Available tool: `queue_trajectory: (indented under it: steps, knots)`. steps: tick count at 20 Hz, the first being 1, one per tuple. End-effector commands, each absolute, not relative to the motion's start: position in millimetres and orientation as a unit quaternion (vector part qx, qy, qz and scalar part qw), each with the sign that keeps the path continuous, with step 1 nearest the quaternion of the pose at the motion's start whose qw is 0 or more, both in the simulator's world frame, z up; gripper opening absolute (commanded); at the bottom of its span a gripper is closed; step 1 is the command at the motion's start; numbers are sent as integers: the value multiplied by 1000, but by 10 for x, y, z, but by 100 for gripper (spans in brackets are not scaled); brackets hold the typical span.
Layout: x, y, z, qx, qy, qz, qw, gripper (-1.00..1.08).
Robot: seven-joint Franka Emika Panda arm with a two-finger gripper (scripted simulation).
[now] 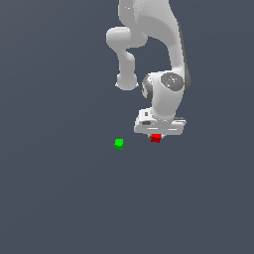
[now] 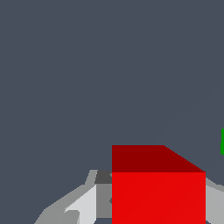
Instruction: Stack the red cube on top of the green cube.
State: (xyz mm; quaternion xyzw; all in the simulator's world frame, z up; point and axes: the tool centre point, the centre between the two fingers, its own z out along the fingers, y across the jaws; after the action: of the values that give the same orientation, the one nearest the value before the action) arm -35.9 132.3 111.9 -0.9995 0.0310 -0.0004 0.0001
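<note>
— Starting nearest the wrist camera: what fills its frame?

— The red cube [image 2: 158, 192], large and close, sits between the tool's grey fingers [image 2: 83, 205], one showing on each side of it. The tool [image 2: 153, 210] looks clenched on the red cube, though the contact itself is hidden at the picture's edge, so I say that with some caution.

— And from the exterior view?

— The tool [image 1: 157, 135] hangs under the white arm [image 1: 166, 94], pointing down, with the red cube [image 1: 156, 138] just beneath its flat base. Whether the cube rests on the table [image 1: 59, 198] or is lifted off it, I cannot tell from this angle.

— Where is the other cube?

— The green cube [image 1: 118, 144] lies on the dark table toward the exterior view's left of the red one, apart from it and not touching. In the wrist view only a thin green sliver [image 2: 222, 142] shows at the frame's edge, farther off than the red cube.

— So nothing is stacked?

— No, the two cubes are separate.
</note>
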Motion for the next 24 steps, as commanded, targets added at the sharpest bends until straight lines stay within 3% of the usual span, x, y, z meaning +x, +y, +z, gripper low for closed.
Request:
queue_trajectory:
  steps: [1,11,24]
  knots:
    - [-360,1323,1187,-1000,31,0,0,-100]
    - [-379,1130,1122,-1000,31,0,0,-100]
    - [-481,-9,755,-1000,31,0,0,-100]
